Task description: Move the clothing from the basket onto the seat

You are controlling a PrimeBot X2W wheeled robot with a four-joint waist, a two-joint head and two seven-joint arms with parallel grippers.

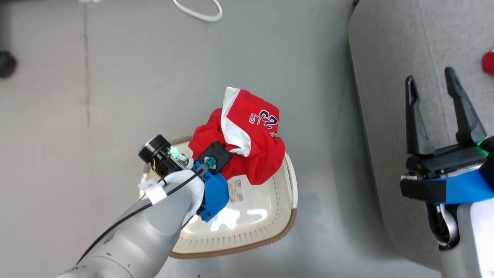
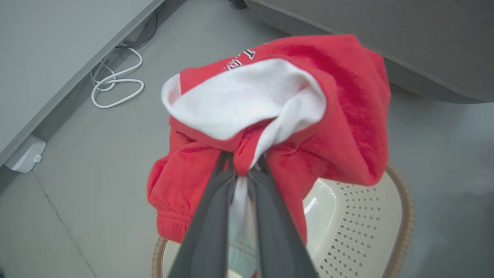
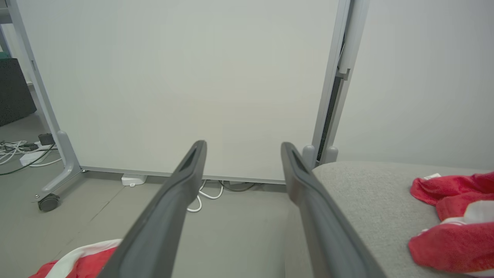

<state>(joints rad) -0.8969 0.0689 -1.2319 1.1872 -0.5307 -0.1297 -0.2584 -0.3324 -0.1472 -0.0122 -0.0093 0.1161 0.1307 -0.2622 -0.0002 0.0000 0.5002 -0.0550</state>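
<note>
Looks like the carrying step. Hold the left end effector (image 2: 241,164) clamped on the bunched fold of the red clothing (image 2: 339,108), gripped at the white lining. Raise it enough to take the hanging hem over the brown rim of the basket (image 1: 262,216) before swinging toward the seat (image 1: 386,58). Cross slowly, expecting the limp fabric to sway and trail, and perhaps to slip, given a possibly thin fold in the pinch. Aim well onto the grey cushion, past its rounded edge, to avoid a slide to the floor. Mind the right end effector (image 1: 429,77), spread wide, gripping nothing, poised over the near edge of the seat and probably in the carrying path; better to draw it aside or set down beyond it. Let go only after laying most of the cloth on the cushion. Place beside the second red piece (image 3: 451,216) already lying on the seat, not on top of it. As for the basket: standing on the floor near the seat, glossy bottom bare where visible, a printed label (image 1: 235,191) stuck there. Held garment hanging over the far side, apparently lifted out rather than resting inside. Portion under the left forearm hidden, so impossible to tell its contents.
</note>
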